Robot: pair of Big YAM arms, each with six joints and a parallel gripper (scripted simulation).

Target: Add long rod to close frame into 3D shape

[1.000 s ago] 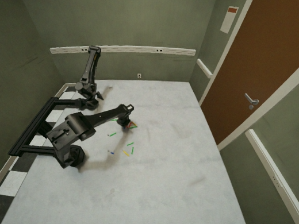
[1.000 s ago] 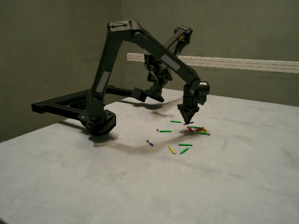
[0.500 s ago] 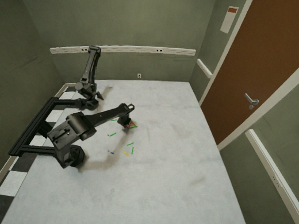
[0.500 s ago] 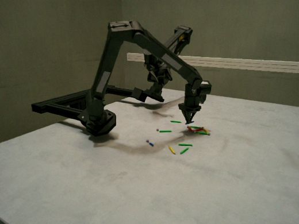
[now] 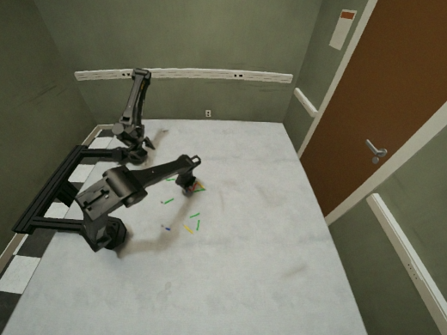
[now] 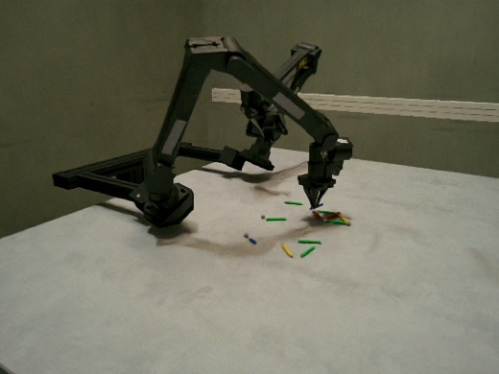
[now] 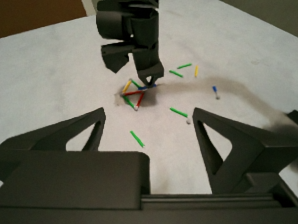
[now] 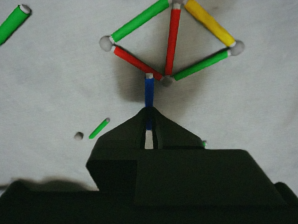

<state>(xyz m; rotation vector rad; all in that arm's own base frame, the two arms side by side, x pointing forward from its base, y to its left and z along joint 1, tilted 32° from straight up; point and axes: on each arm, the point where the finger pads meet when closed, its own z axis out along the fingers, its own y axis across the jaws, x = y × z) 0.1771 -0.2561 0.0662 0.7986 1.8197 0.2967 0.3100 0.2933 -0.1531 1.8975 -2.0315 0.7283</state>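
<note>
One blue rod (image 6: 319, 206) (image 8: 149, 91) is gripped by the right hand (image 5: 188, 192) (image 6: 315, 206) (image 7: 149, 83) (image 8: 149, 111); the left hand (image 5: 150, 143) (image 6: 265, 128) (image 7: 148, 112) is spread wide. Five rods and four balls are counted in the frame (image 5: 199, 190) (image 6: 337, 222) (image 7: 134, 93) (image 8: 172, 40), inward from the counter's (image 5: 258, 279) (image 6: 192, 312) (image 7: 50, 60) (image 8: 260, 100) edges.

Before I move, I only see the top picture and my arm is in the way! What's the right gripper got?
Observer: The right gripper is shut on a blue rod.

Operator: Ooh! Is its tip on the ball where the two red ones meet?

Observer: No. In the right wrist view the tip appears to one side of that steel ball, not on it.

Operator: And what shape do the joined rods make?

Observer: Two triangles sharing the middle red rod.
</note>
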